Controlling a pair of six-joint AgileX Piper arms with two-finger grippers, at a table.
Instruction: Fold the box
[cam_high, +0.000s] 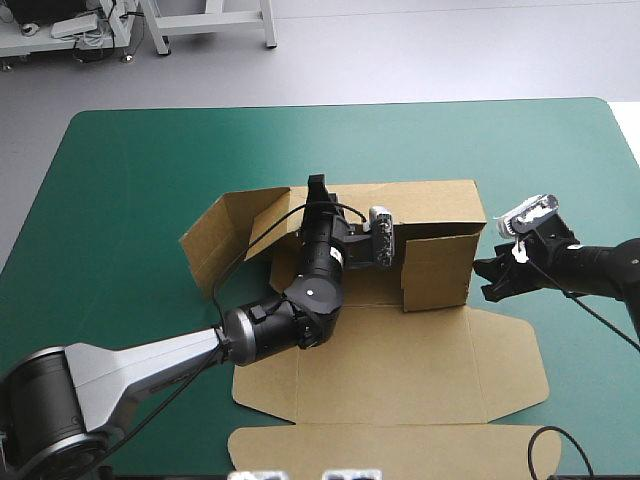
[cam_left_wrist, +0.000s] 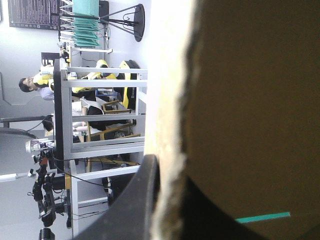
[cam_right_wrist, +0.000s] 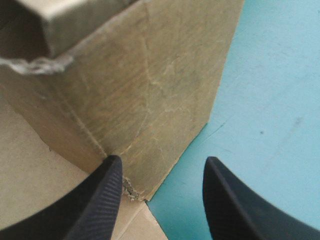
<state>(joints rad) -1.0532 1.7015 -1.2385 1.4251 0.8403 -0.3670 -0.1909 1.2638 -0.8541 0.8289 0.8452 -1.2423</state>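
Mid-table the box (cam_high: 400, 360) is lying, lid (cam_high: 400, 445) flat on the near side, and we are holding our right gripper (cam_right_wrist: 162, 167) open beside its right wall (cam_high: 437, 268) while our left gripper (cam_high: 317, 192) is clamping the far wall (cam_high: 425, 202), best steadied upright.

The high camera looked forward and down from above and behind, wide enough to take in the whole counter (cam_high: 120, 180) and the box (cam_high: 400, 370). The left wrist camera, turned a quarter, sat hard against a raised wall of the box and looked level past it. The right wrist camera peered closely down at the box corner nearest its arm, which the high view also showed.
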